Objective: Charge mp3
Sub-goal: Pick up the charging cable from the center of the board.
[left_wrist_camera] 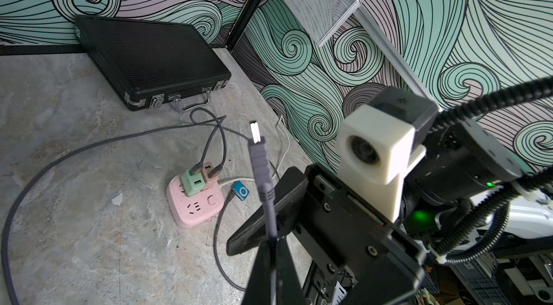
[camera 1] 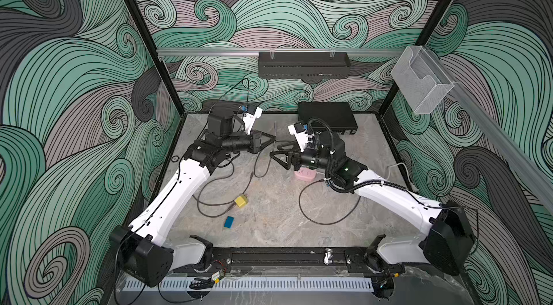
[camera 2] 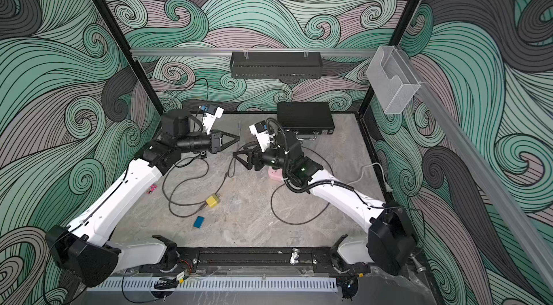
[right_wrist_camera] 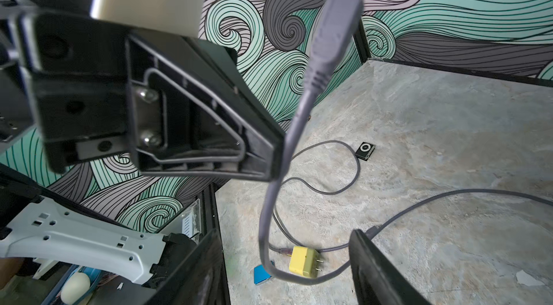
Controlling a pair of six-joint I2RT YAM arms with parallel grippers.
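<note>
Left hand is up over the far middle of the counter, fingers pressed together on the grey USB cable. It's pinching the cable a little below the USB plug, which sticks straight up with the metal end free. The rest of the cable drops to the counter in loose loops, and I can't trace where the other end goes.

Right hand is just beside it, a bit nearer and to the right. Its fingers are spread and gripping nothing. In the left wrist view one of its fingers sits right behind the cable, but I can't tell if it's touching.

There's more than one mp3 here. A blue mp3 player lies flat just beside the pink power strip, right of centre under the right arm, with a thin cable coming out of it. A black mp3 player sits on the far left of the counter below the left arm, also with a cable attached.

The strip has a green adapter and a brownish adapter plugged in, each with a cable in it. A yellow adapter lies loose near the middle, prongs out, with a small blue flat thing just nearer than it. A black case sits against the far wall.
</note>
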